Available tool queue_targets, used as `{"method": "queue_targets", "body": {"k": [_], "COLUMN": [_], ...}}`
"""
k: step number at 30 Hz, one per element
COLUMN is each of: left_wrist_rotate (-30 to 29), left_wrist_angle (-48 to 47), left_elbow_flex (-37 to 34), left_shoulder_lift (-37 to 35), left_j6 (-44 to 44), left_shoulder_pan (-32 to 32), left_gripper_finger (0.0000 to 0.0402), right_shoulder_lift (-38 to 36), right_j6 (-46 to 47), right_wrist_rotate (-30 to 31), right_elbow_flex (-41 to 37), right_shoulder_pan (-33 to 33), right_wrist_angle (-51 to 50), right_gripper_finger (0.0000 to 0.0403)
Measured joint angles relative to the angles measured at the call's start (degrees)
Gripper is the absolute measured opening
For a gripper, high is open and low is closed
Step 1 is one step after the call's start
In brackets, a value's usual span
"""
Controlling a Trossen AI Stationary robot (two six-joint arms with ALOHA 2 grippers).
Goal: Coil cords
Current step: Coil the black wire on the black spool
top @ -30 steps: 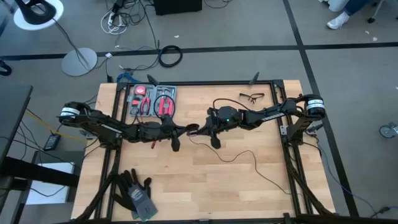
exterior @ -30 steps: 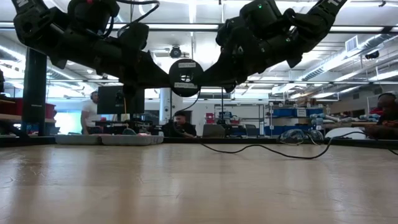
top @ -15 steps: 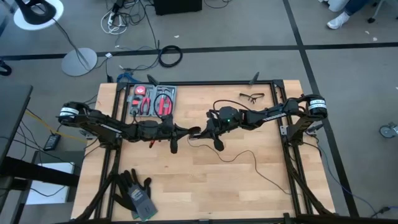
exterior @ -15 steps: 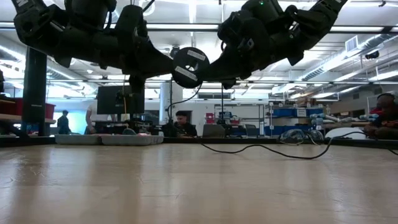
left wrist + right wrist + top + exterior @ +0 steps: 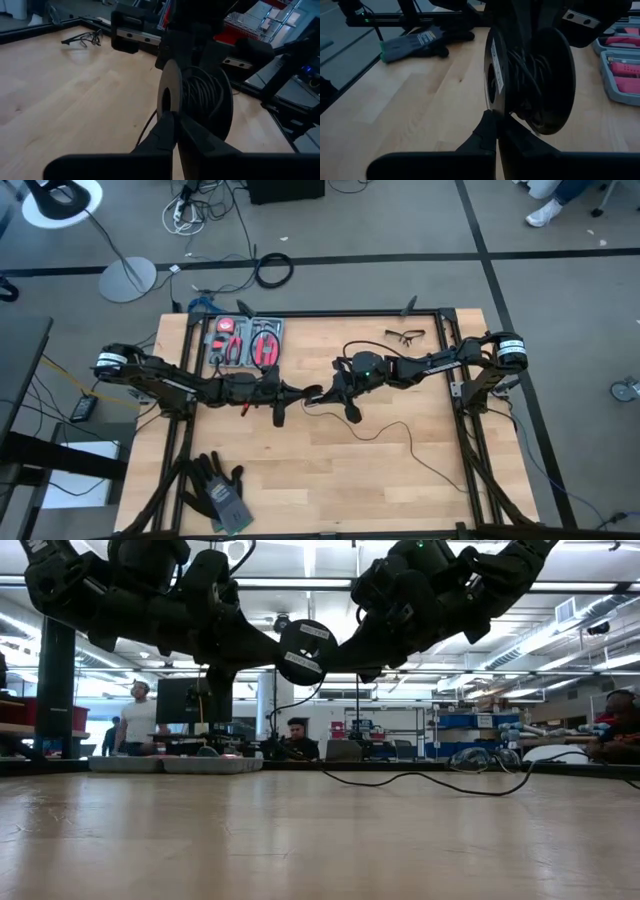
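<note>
High view: the left gripper (image 5: pixel 300 393) and right gripper (image 5: pixel 318 396) meet above mid-table, the thin black cord (image 5: pixel 400 442) trailing over the wood. Low view: both hold the black puck (image 5: pixel 304 651) aloft. Wrist views: each gripper's fingers are closed on the puck's rim, cord wound inside

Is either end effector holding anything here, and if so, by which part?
Both hold the black spool with the cord wound on it, up off the table: the left end effector and the right end effector each pinch a flange rim.
</note>
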Motion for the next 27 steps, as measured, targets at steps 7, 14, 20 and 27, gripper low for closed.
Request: {"method": "queue_targets", "body": {"k": [7, 14, 20, 27], "left_wrist_rotate": [0.79, 1.41, 1.76, -0.17], "left_wrist_angle": [-0.56, -0.95, -1.08, -1.28], "left_elbow_flex": [-0.08, -0.11, -0.17, -0.2], "left_shoulder_lift": [0.02, 0.02, 0.07, 0.39], "left_j6": [-0.8, -1.16, -1.29, 0.22], "left_shoulder_pan": [0.46, 0.82, 1.48, 1.53], "left_gripper_finger": [0.0015, 0.0023, 0.004, 0.0039], "right_shoulder_lift": [-0.02, -0.04, -0.09, -0.19], "right_j6": [0.02, 0.0, -0.07, -0.07], "right_wrist_rotate": [0.04, -0.06, 0.11, 0.49], "right_elbow_flex": [0.04, 0.05, 0.09, 0.36], "right_shoulder_pan": [-0.02, -0.02, -0.07, -0.07], "right_wrist_angle": [-0.03, -0.05, 0.03, 1.2], "right_gripper_finger": [0.0, 0.0, 0.0, 0.0]}}
